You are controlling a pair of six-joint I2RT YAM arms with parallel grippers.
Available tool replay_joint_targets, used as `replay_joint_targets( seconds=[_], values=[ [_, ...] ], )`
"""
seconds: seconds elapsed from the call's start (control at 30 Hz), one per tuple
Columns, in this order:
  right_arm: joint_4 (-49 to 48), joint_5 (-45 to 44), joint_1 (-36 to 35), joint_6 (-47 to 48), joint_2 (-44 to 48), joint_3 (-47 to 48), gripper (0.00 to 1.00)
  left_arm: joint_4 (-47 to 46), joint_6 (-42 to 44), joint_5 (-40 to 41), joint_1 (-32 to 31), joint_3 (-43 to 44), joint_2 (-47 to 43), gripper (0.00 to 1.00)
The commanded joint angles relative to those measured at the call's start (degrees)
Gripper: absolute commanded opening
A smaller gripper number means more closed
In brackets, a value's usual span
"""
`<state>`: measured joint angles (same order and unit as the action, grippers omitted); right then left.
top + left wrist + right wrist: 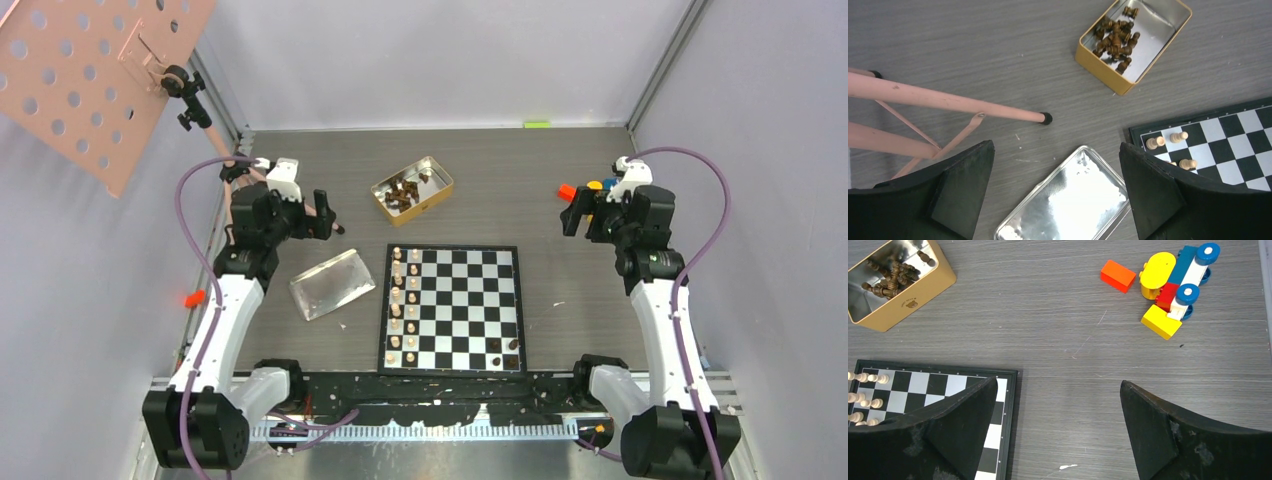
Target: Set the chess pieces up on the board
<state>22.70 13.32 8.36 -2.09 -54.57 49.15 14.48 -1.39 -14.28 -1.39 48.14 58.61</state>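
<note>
Pale chess pieces (404,300), small turned wooden men, are standing in two files along the left edge of the board (465,300). A few dark chess pieces (505,350) are sitting at its near right corner. The board is lying flat on the counter (480,165) just ahead of the arm bases: square, black and silvery-white checks, thin black border.

Beyond the board's far left corner, a gold metal tin (440,192), rectangular with rounded corners, is lying open at an angle. It is holding a loose heap of more dark brown men against its bright lining.

Just left of the board, a mirror-shiny silver tray (332,284), rectangular, is lying askew.

Well off the board's far right corner, glossy plastic toy blocks (590,190) in red, yellow, blue and white are clustering, with an orange brick beside them.

The counter is showing grey, with a fine wood grain.

The left end effector (331,213) is hovering off the board's far left corner, fingers spread wide, pinching nothing. The right end effector (572,212) is hovering off the far right corner, likewise spread, nothing between its fingers.
</note>
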Motion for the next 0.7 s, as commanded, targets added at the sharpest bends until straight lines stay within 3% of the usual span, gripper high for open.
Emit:
replay_joint_targets(
  seconds=[0.0, 0.3, 0.67],
  values=[
    [-3.16, -1.20, 0.25, 1.75, 3.72, 0.02, 1.00, -8.13, -1.24, 0.87, 0.25, -1.64, -3.57, 1.00],
    [-2.97, -3.61, 0.29, 5.07, 7.55, 0.07, 1.00, -14.11, -1.87, 2.03, 0.25, -5.70, -6.46, 1.00],
    [-2.96, -4.03, 0.69, 4.34, 8.59, 0.25, 1.00, -12.20, -0.63, 3.99, 0.94, -4.95, -7.42, 1.00]
  ],
)
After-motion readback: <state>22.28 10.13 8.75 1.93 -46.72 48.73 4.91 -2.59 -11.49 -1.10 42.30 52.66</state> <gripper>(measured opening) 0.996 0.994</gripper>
